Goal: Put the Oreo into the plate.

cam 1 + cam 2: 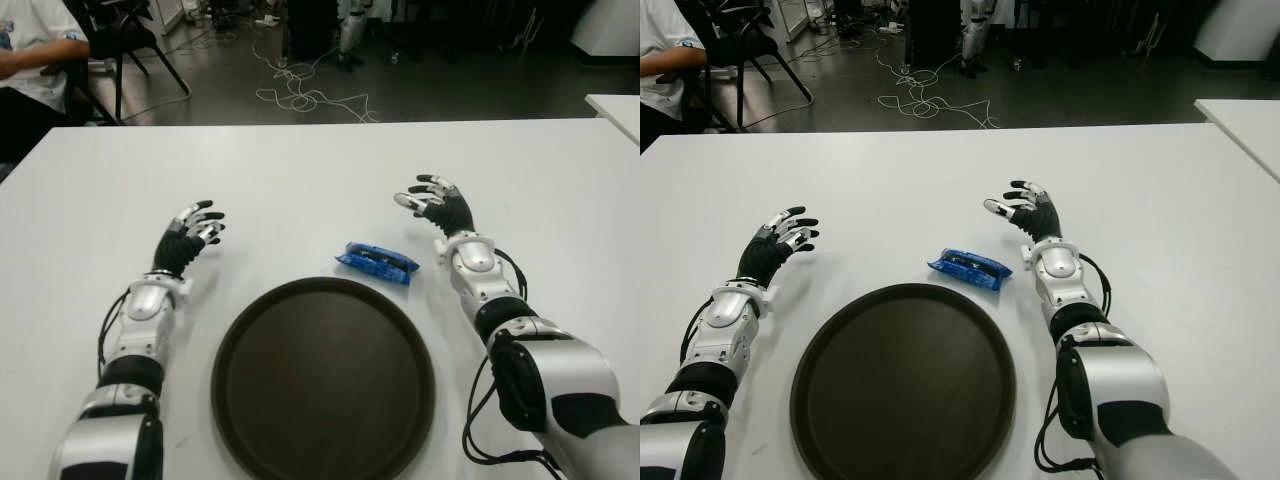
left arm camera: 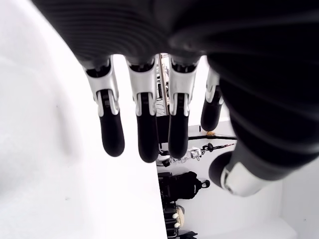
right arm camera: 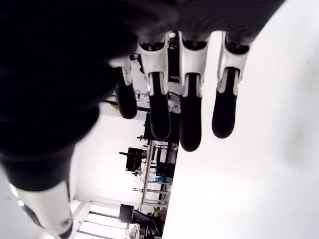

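Left eye view: white tabletop carrying a dark round plate near the front edge, with a blue Oreo packet lying flat just beyond the plate's far right rim, outside it and apart from both hands. Left hand raised to the left of the plate, fingers spread and loosely bent, holding nothing. Right hand just right of and beyond the packet, fingers likewise spread and empty. Seated person at the far left corner, beside a black chair, with white cables looping across the dark floor behind. Right eye view: same layout, packet between plate rim and right hand, touching neither hand; corner of a second white table at far right. Left wrist view: four dark-tipped fingers and thumb extended over bare tabletop, nothing between them. Right wrist view: fingers extended and separated, palm empty, tabletop below.
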